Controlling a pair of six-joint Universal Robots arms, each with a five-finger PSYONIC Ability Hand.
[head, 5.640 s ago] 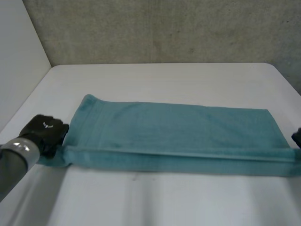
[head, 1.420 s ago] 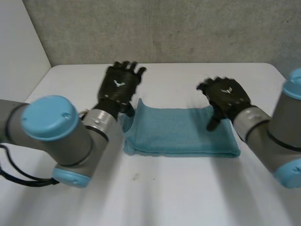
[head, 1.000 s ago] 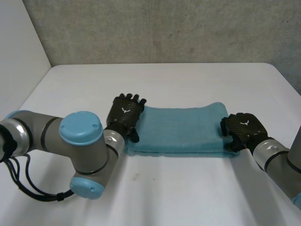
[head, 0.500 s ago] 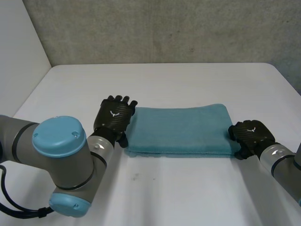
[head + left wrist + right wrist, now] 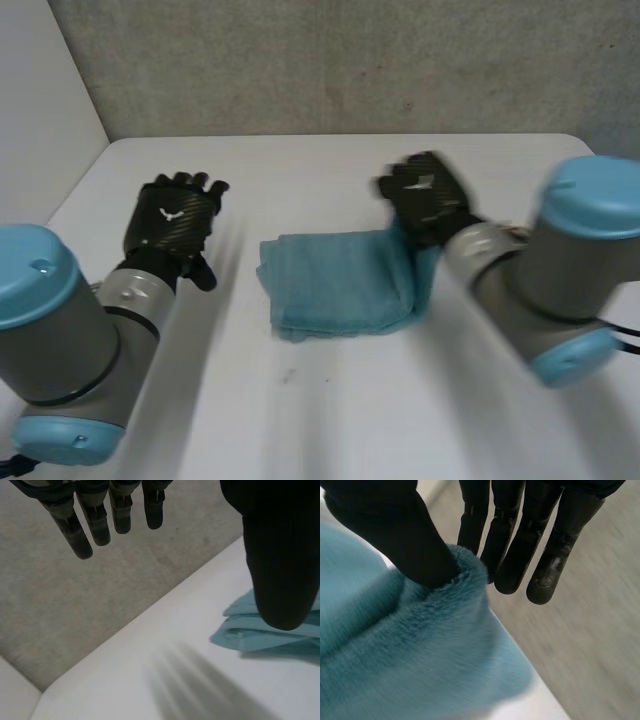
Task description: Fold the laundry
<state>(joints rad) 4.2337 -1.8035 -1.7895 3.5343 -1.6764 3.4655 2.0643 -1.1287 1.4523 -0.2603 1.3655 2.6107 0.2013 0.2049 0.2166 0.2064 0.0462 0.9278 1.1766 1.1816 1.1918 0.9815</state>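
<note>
Clamped between thumb and straight fingers of the right hand (image 5: pixel 425 195): one end of the folded teal terry towel (image 5: pixel 335 285), held up off the white table (image 5: pixel 330 420). Rest of it lying flat below and beside that hand. Well apart from the left hand (image 5: pixel 170 220). Raised above the table there, fingers (image 5: pixel 100 520) straight and spread, holding nothing.

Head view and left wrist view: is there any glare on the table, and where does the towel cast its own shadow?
Head view: the table is lit evenly, no glare spot; the towel throws only a thin dark line along its near edge. Left wrist view: a narrow dark band lies on the table under the towel's folded edge.
</note>
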